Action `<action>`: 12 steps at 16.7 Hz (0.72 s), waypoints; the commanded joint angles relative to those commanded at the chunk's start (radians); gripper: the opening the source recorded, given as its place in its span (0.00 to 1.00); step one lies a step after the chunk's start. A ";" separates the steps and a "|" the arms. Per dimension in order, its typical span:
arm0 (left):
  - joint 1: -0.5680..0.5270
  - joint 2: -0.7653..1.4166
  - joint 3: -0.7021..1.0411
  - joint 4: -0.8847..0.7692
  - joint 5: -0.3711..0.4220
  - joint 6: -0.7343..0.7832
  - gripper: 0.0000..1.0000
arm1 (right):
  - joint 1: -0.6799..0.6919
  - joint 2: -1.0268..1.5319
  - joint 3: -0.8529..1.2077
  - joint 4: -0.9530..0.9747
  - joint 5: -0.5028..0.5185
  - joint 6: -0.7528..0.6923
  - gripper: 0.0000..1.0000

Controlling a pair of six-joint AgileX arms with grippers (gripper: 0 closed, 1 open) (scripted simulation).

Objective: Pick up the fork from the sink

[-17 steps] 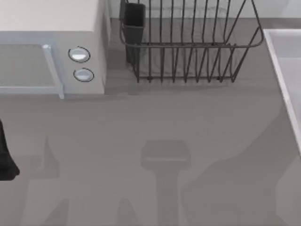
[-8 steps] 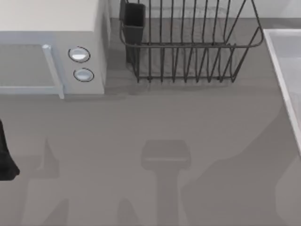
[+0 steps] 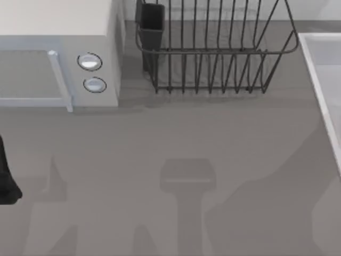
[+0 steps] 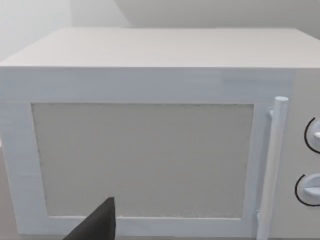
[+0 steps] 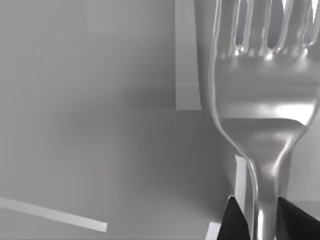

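Count: one microwave (image 3: 58, 53) at the far left of the tabletop (image 3: 176, 138), with two round knobs (image 3: 89, 62) and one upright door handle (image 3: 59, 80). One dark wire rack (image 3: 213, 50) at far centre, with one dark cup (image 3: 152, 24) fixed at its left end. One sink (image 3: 319, 85) at the right edge. One fork (image 5: 260, 100).

Cut off or hard to make out: the sink runs out of the top view on the right, so I see just its left rim and a strip of the basin. The microwave is clipped at the left and far edges. A black piece of the left arm (image 3: 6, 178) pokes in at the left edge, near side.

Left hand (image 4: 97, 225): one dark fingertip shows in the left wrist view, facing the microwave door; cannot tell whether it is wide or narrow.

Right hand (image 5: 262, 217): closed on the fork's handle, a dark finger (image 5: 235, 220) on each side of it. The fork stands with its tines pointing away from the hand, against pale grey sink surfaces.

Containers: nothing visible between the rack's wires; the cup's inside is too dark to read.
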 joint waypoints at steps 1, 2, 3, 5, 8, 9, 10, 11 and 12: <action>0.000 0.000 0.000 0.000 0.000 0.000 1.00 | 0.000 -0.001 0.002 -0.003 0.000 0.000 0.00; 0.000 0.000 0.000 0.000 0.000 0.000 1.00 | 0.000 -0.005 0.013 -0.016 0.000 0.000 0.00; 0.000 0.000 0.000 0.000 0.000 0.000 1.00 | -0.001 -0.012 0.030 -0.039 0.000 -0.001 0.00; 0.000 0.000 0.000 0.000 0.000 0.000 1.00 | -0.002 -0.036 0.080 -0.115 -0.001 -0.002 0.00; 0.000 0.000 0.000 0.000 0.000 0.000 1.00 | -0.002 -0.090 0.171 -0.272 -0.001 -0.003 0.00; 0.000 0.000 0.000 0.000 0.000 0.000 1.00 | -0.002 -0.109 0.202 -0.325 -0.002 -0.003 0.00; 0.000 0.000 0.000 0.000 0.000 0.000 1.00 | -0.002 -0.128 0.230 -0.374 -0.002 -0.004 0.00; 0.000 0.000 0.000 0.000 0.000 0.000 1.00 | -0.002 -0.146 0.255 -0.414 -0.002 -0.004 0.00; 0.000 0.000 0.000 0.000 0.000 0.000 1.00 | -0.002 -0.161 0.275 -0.444 -0.002 -0.004 0.00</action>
